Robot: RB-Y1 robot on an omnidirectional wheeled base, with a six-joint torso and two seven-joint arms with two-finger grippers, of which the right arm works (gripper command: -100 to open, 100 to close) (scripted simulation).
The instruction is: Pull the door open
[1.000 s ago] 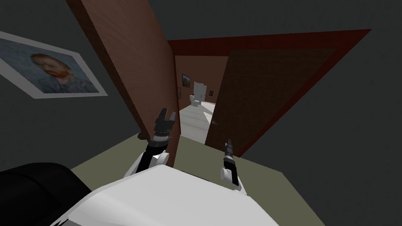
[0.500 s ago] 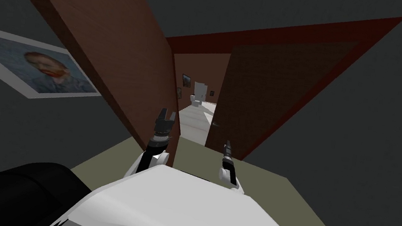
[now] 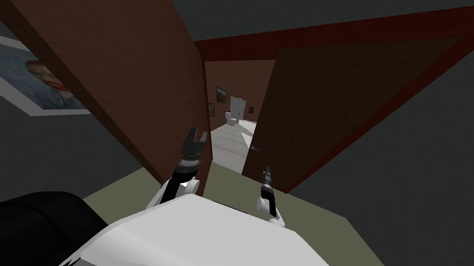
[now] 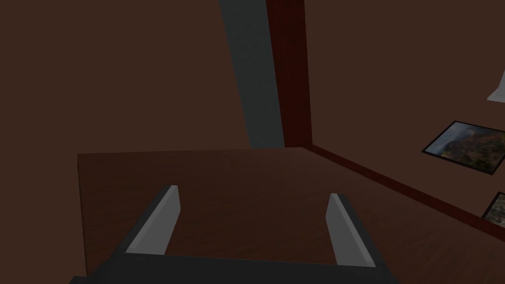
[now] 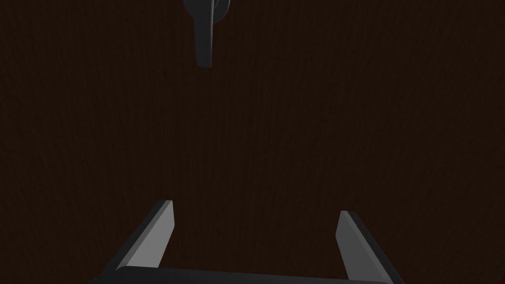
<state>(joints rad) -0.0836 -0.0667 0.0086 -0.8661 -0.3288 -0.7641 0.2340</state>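
Right hand [image 5: 254, 207], spread wide, faces the dark brown wood-grained door [image 5: 296, 123], its dark lever handle [image 5: 203, 34] beyond.

L door leaf [image 3: 128, 41] on my L, R door leaf [image 3: 318, 110] on my R, gap btwn them w/ room behind. L pincer [image 3: 197, 136] just beside L leaf's edge. R pincer [image 3: 267, 170] before R leaf, handle [image 5: 204, 34] ahead of its tips, apart. Picture [image 3: 10, 78] on wall L of L leaf.
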